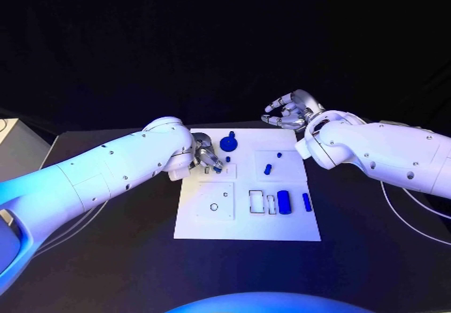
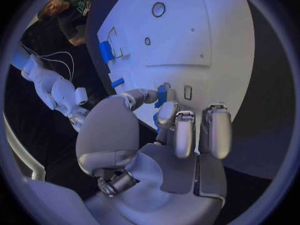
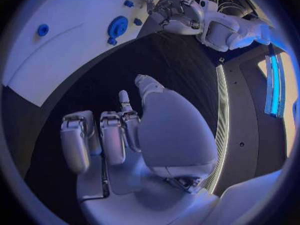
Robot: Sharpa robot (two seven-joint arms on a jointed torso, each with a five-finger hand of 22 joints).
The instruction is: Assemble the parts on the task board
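Left hand (image 1: 206,156) hangs low over the far left part of the task board (image 1: 246,225), pinching a small blue part (image 2: 162,94) between thumb and a fingertip; the wrist view shows the piece just beside a small rectangular slot (image 2: 188,92) in the board. I judge the coming move to be a short push of that piece toward the slot, so what matters is that the slot lies directly ahead of the fingertips, its long axis roughly in line with the held part. Right hand (image 1: 289,111) hovers off the board's far right corner over the black tabletop (image 1: 113,261), fingers curled in with nothing in them, well apart from the work. A round blue part (image 1: 229,143) stands just right of the left hand, and more blue pieces (image 1: 284,202) lie toward the near right of the board.
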